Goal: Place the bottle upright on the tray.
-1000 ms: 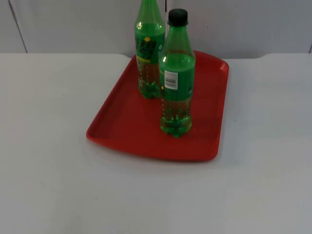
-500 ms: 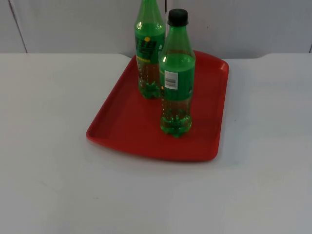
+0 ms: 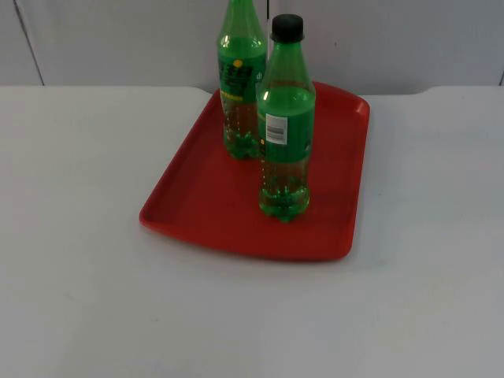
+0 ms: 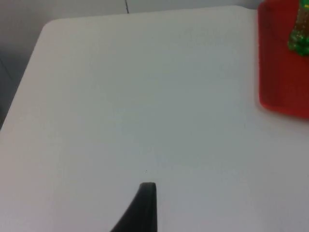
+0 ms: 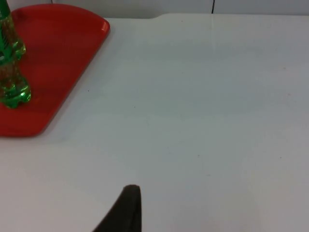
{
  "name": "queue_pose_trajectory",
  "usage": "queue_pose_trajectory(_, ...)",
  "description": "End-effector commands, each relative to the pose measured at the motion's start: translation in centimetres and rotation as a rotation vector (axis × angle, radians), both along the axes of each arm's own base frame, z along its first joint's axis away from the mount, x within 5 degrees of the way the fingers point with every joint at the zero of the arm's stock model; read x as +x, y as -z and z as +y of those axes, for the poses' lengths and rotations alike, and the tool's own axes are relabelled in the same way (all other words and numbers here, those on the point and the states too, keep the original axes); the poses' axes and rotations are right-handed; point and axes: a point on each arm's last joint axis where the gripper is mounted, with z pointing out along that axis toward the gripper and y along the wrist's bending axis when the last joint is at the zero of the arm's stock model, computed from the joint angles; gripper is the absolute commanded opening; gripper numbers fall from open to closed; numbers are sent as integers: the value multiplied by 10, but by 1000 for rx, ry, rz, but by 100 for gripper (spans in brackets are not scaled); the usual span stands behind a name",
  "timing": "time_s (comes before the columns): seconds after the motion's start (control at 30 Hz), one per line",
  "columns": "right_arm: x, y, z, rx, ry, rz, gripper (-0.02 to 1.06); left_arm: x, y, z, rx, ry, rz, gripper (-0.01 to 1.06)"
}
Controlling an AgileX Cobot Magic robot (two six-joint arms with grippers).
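Note:
A red tray (image 3: 197,205) lies in the middle of the white table. Two green bottles stand upright on it. The nearer bottle (image 3: 285,126) has a black cap and a green label with a white barcode patch. The other bottle (image 3: 240,79) stands behind it toward the tray's far edge. My left gripper (image 4: 147,193) hovers over bare table to the left of the tray (image 4: 280,72), well apart from it. My right gripper (image 5: 130,198) waits over bare table to the right of the tray (image 5: 53,63), with both bottle bases (image 5: 14,92) far off.
The white table (image 3: 79,299) spreads wide around the tray on the left, right and front. A grey partition wall (image 3: 409,39) closes off the back. The table's left edge (image 4: 26,77) appears in the left wrist view.

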Motion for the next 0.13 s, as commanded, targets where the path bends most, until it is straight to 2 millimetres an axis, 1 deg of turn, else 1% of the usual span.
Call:
queue_pose_trajectory(0.0, 0, 0, 0, 4, 7, -6, 105, 0, 1, 0, -3, -30, 0, 93)
queue_pose_trajectory(0.1, 0, 0, 0, 4, 7, -6, 105, 0, 1, 0, -3, -43, 0, 93)
